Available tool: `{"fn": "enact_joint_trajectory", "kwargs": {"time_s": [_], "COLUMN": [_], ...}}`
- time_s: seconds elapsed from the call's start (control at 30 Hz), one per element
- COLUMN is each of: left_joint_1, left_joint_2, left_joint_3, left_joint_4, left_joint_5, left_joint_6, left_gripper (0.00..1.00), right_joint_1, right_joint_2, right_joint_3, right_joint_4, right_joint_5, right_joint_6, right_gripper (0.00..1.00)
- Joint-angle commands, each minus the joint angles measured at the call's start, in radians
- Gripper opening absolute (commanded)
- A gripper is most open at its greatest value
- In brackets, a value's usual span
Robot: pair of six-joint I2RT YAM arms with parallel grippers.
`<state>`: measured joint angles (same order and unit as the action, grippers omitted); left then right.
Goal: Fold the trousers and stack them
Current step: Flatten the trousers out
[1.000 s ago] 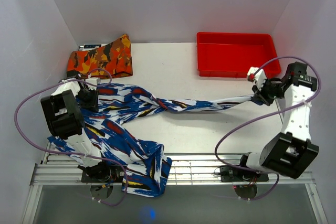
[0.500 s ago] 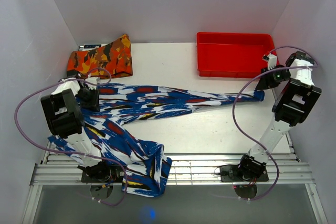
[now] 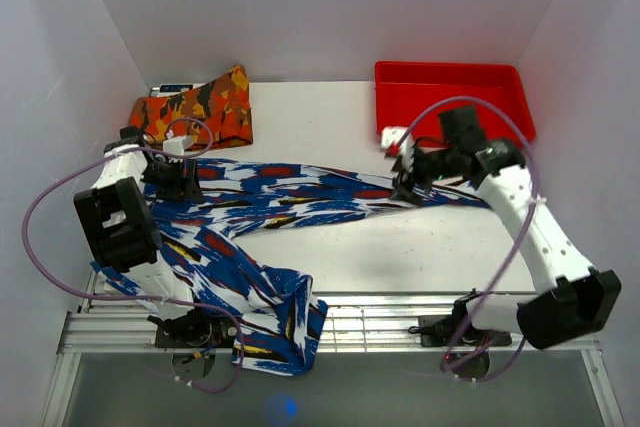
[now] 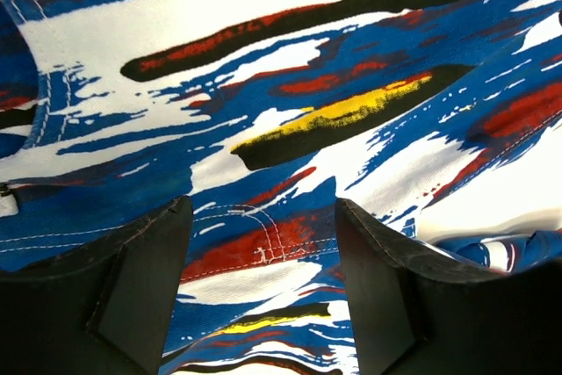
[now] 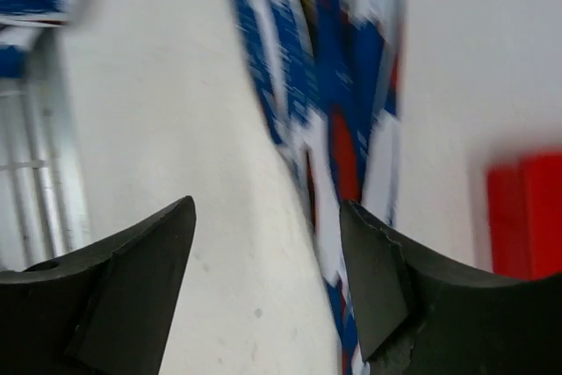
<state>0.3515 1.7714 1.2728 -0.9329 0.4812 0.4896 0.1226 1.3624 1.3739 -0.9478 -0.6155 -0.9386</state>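
The blue-and-white print trousers [image 3: 300,187] lie flat on the white table. One leg stretches right to about the table's right side, and the other part hangs over the front edge [image 3: 285,322]. My left gripper [image 3: 166,180] stands open just above the waist end. In the left wrist view the printed trousers [image 4: 290,85] fill the picture and the left gripper [image 4: 263,248] has only fabric below its spread jaws. My right gripper [image 3: 406,185] hovers open over the stretched leg. In the blurred right wrist view the right gripper [image 5: 268,256] holds nothing, and the trouser leg [image 5: 338,120] runs past its right finger.
A folded orange, red and black garment [image 3: 195,112] lies at the back left. A red tray [image 3: 450,102] stands at the back right, and its corner [image 5: 527,208] shows in the right wrist view. A metal rail frame [image 3: 400,322] runs along the front edge.
The right gripper let go of the leg's end, opened and swung from the far right toward the table's middle. The twisted leg now lies flat. The left gripper opened wider.
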Motion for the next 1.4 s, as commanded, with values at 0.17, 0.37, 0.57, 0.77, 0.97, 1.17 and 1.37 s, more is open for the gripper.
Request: {"fn": "enact_joint_trajectory", "kwargs": {"time_s": [0.17,0.37,0.57,0.77,0.97,1.17,1.37], "left_joint_1": [0.006,0.006,0.007,0.006,0.006,0.007,0.015], "left_joint_2": [-0.021,-0.032,-0.026,-0.012,-0.01,-0.006,-0.006], "left_joint_3": [0.0,-0.01,-0.044,-0.069,-0.079,-0.101,-0.136], "left_joint_4": [-0.018,-0.008,0.017,0.052,0.074,0.088,0.091], "left_joint_5": [0.03,0.02,0.034,0.039,0.05,-0.004,-0.041], "left_joint_6": [-0.009,-0.014,-0.025,-0.023,-0.022,-0.008,0.01], "left_gripper": [0.76,0.76,0.76,0.76,0.76,0.69,0.51], "right_joint_1": [0.909,1.288,1.494,1.557,1.568,1.473,1.24], "right_joint_2": [-0.174,-0.002,0.113,0.294,0.365,0.227,-0.128], "right_joint_3": [-0.337,-0.269,-0.315,-0.242,-0.226,-0.337,-0.517], "right_joint_4": [0.219,0.259,0.437,0.508,0.485,0.35,0.112], "right_joint_5": [0.117,0.146,0.252,0.297,0.316,0.407,0.499], "right_joint_6": [0.064,0.086,0.057,0.087,0.063,0.026,-0.116], "right_gripper": [0.74,0.77,0.79,0.78,0.48,0.08,0.08]}}
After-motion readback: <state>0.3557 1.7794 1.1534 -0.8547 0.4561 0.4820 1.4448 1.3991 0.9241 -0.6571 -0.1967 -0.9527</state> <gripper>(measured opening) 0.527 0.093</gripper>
